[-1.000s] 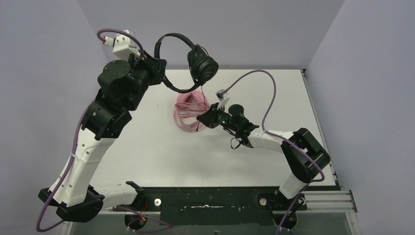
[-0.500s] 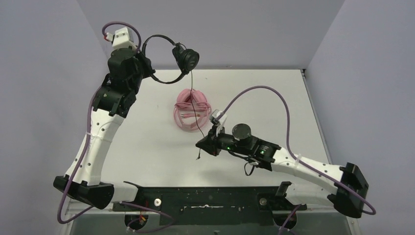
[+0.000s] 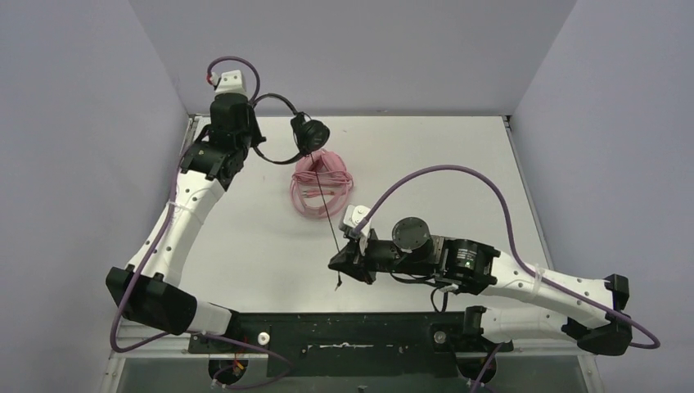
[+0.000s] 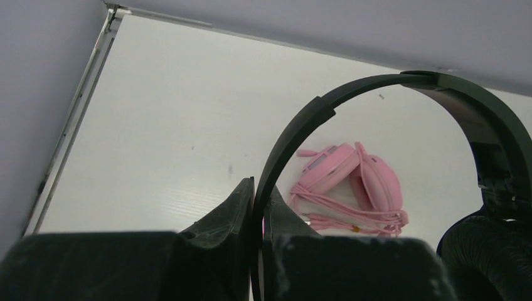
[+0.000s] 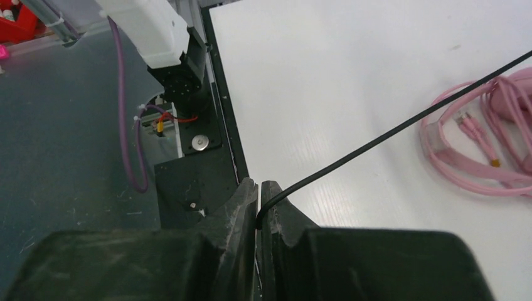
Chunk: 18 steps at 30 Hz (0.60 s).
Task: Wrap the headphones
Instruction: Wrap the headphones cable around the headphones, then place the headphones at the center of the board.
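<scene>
My left gripper (image 3: 250, 139) is shut on the headband of the black headphones (image 3: 282, 131) and holds them up at the back left; the band (image 4: 326, 106) passes between the jaws in the left wrist view. Their earcup (image 3: 311, 133) hangs to the right. The thin black cable (image 3: 323, 201) runs taut from the earcup down to my right gripper (image 3: 337, 264), which is shut on it near the front edge; it also shows in the right wrist view (image 5: 389, 135). The pink headphones (image 3: 321, 173) lie on the table with their pink cable (image 3: 307, 205) coiled around them.
The white table (image 3: 458, 180) has grey walls on the left, back and right. A black rail (image 3: 344, 332) with the arm bases runs along the near edge. Purple arm cables (image 3: 442, 176) loop above the table.
My left gripper has moved to the left, lowering the black headphones. My right gripper has drawn toward the near edge with the cable, pulling it straight.
</scene>
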### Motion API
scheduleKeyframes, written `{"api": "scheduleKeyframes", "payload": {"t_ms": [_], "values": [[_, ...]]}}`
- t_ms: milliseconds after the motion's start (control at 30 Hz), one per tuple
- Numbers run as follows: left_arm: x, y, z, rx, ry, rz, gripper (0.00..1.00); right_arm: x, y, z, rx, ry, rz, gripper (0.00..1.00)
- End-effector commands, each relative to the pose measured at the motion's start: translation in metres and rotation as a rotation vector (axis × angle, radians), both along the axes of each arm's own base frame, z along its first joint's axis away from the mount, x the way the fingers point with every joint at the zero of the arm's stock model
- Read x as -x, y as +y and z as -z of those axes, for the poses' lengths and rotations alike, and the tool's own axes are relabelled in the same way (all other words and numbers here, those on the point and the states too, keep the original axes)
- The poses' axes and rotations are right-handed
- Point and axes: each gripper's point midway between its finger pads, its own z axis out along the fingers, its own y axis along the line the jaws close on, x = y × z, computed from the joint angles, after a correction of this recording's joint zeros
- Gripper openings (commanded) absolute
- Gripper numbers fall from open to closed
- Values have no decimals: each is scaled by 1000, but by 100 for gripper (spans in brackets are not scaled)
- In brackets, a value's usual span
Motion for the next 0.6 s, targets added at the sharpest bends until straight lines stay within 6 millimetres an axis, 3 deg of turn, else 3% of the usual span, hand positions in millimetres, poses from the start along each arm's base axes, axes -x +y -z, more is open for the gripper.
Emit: {"api": "scheduleKeyframes", "payload": {"t_ms": [0,167,267,400,567], "values": [[0,21,-26,-65,-133,-93,0,4,-3,-57,-67,-85,-11,0],[19,4,-4,-125,-95,-39,0,-7,11,-106,-107,-171,-18,0],[35,-18,7,-180,-81,31,0,-23,18,-129,-114,-228,-6,0],[62,-47,13,-219,-94,154,0,-66,20,-136,-104,-195,39,0],[100,-77,16,-232,-125,371,0,-110,19,-129,-85,-101,33,0]]}}
